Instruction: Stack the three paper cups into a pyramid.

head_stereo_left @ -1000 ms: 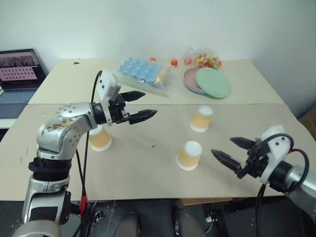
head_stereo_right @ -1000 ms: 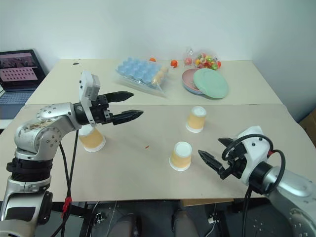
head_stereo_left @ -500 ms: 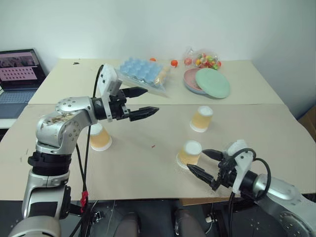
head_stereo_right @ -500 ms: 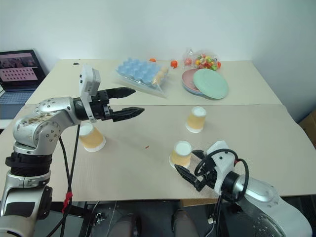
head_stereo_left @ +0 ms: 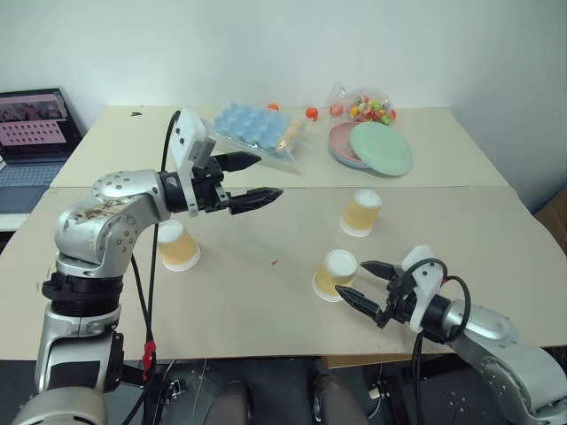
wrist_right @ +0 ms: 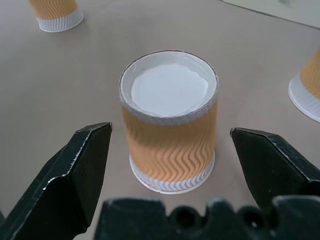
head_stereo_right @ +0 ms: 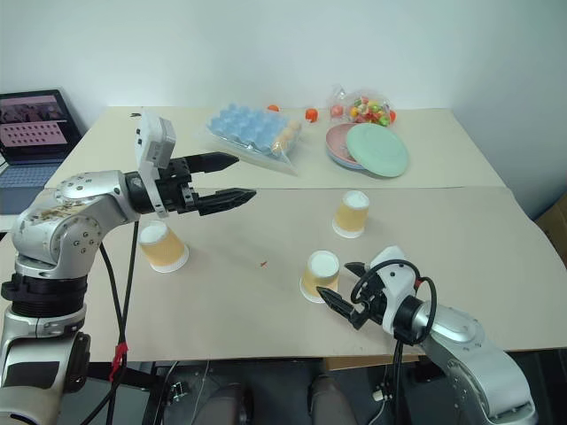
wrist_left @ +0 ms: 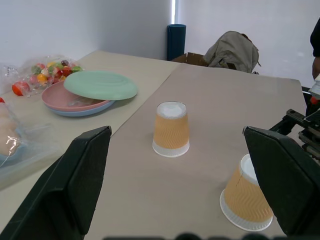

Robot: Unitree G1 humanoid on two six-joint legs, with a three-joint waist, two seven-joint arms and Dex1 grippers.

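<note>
**Two spread grippers above a tan table with three upturned paper cups**

The right gripper (head_stereo_left: 366, 284) hangs low over the pale tan tabletop (head_stereo_left: 266, 301), near its front edge. Its two black fingers are spread wide and hold nothing. Just beyond the fingertips, in line with the gap but not touched, stands a small tapered orange-tan paper cup with a wavy texture and white rim (wrist_right: 170, 120), upside down. A second identical cup (head_stereo_left: 361, 212) stands further from this gripper, toward the back of the table. The cups are separate; none is stacked on another.

The left gripper (head_stereo_left: 249, 179) is raised well above the surface, pointing level across the table, fingers also spread and empty. The third identical cup (head_stereo_left: 178, 245) stands upside down below and behind this gripper, near the arm.

The surface is two tan tables pushed together, with a seam running across. Far beyond the left gripper's fingertips, on the rear table, lie a blue egg tray in clear plastic wrap (head_stereo_left: 255, 129), a round green plate resting on a pink plate (head_stereo_left: 380, 147), and a clear bag of small coloured balls (head_stereo_left: 370, 107). An open laptop (head_stereo_left: 32, 133) sits off to the left gripper's outer side. A plain white wall (head_stereo_left: 283, 44) closes the room behind.
</note>
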